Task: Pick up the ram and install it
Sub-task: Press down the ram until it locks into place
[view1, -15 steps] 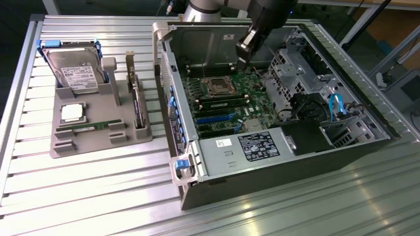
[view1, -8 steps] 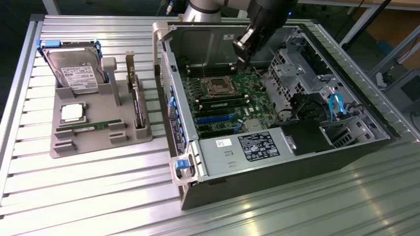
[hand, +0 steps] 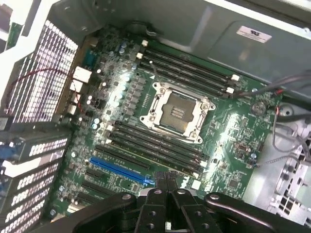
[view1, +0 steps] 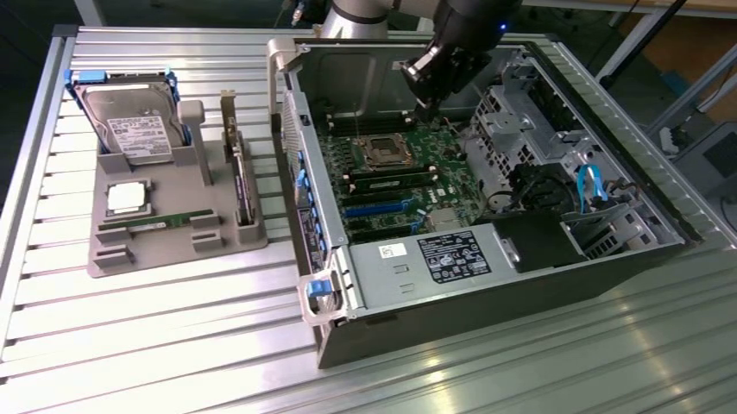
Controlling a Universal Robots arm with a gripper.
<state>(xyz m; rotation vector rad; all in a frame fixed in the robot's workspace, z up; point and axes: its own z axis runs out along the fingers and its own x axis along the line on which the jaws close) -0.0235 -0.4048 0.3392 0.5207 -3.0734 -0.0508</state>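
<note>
- Gripper clenched, empty, over motherboard inside PC case.
- RAM in grey tray on desk, well apart.
- Risk: descending here, fingers hit DIMM slots/CPU socket.

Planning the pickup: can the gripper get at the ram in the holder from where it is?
Not from where it is. The ram lies uncovered in the grey holder, nothing above it. The gripper hangs over the open case, fingers shut, with the case's wall between them.

An open computer case lies beside a gray tray holding a hard drive.
</note>
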